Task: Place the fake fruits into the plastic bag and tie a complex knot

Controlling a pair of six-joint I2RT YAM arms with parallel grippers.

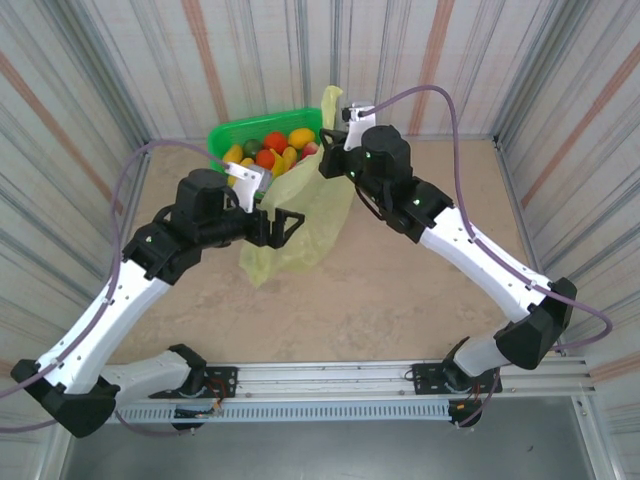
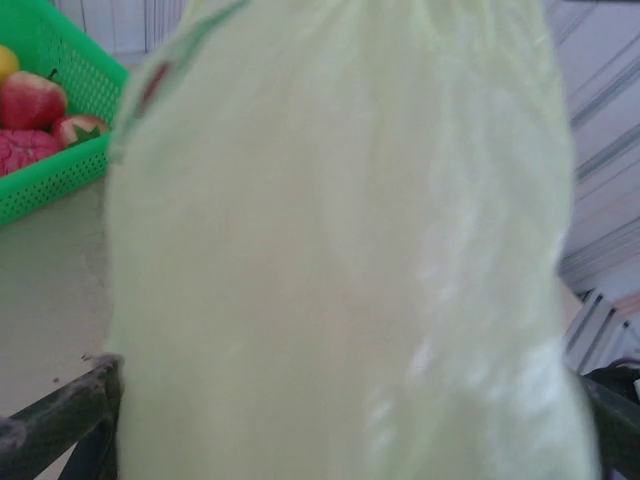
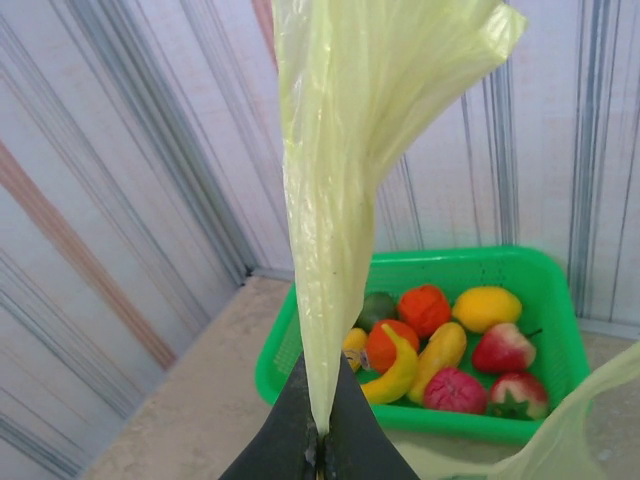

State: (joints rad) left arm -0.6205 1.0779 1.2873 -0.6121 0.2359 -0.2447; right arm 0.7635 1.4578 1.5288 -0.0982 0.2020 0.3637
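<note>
Item 1, plastic bag [image 1: 300, 225]: thin, translucent, pale yellow-green. It hangs at mid-table, just in front of the basket, with its lower body slumped on the table [image 1: 380, 310]. One upper strip is drawn up into a narrow twisted band; the free end above the band flares open.

Item 2, right gripper [image 3: 320, 430]: jaws pressed fully together, pinching the bag's twisted strip, which rises straight up out of the fingertips.

Item 3, left gripper [image 1: 289, 227]: jaws spread as wide as they go, holding nothing. From the left wrist, the dark fingers [image 2: 60, 415] stand at either lower corner with the bag's broad body between them; whether they touch the film cannot be told.

Item 4, fake fruits [image 3: 440, 345]: all lie in the green mesh basket [image 3: 560, 330] at the far edge of the table, against the back wall, none in the bag. Contents:
- a yellow banana [image 3: 395, 372]
- orange-red round ones
- a green one [image 3: 378, 308]
- a yellow lemon [image 3: 485, 308]
- pink-red strawberries [image 3: 503, 347]
</note>
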